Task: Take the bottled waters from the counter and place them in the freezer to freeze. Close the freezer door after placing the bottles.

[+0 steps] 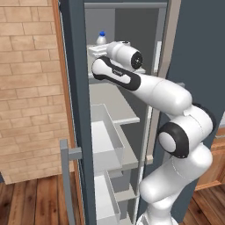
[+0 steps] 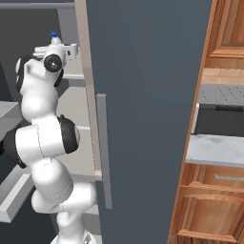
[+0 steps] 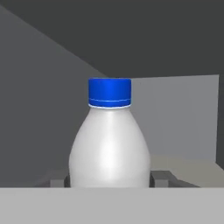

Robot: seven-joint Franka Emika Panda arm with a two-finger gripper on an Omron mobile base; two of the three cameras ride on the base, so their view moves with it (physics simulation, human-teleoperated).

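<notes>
Arm stretches deep into the open freezer (image 1: pixel 118 26), top centre of the left base view. Blue-capped bottle (image 3: pixel 109 140) stands upright on the upper shelf (image 1: pixel 115 102), dead centre in the hand view, right between the pincer (image 3: pixel 109 179) tips. Clenched or released? Cannot tell. Freezer door (image 2: pixel 147 95) hangs open.

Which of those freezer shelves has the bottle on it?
The top shelf, the one the arm reaches onto. The blue-capped bottle stands upright there between the gripper's fingers; the shelves and white drawers below hold no bottle.
</notes>
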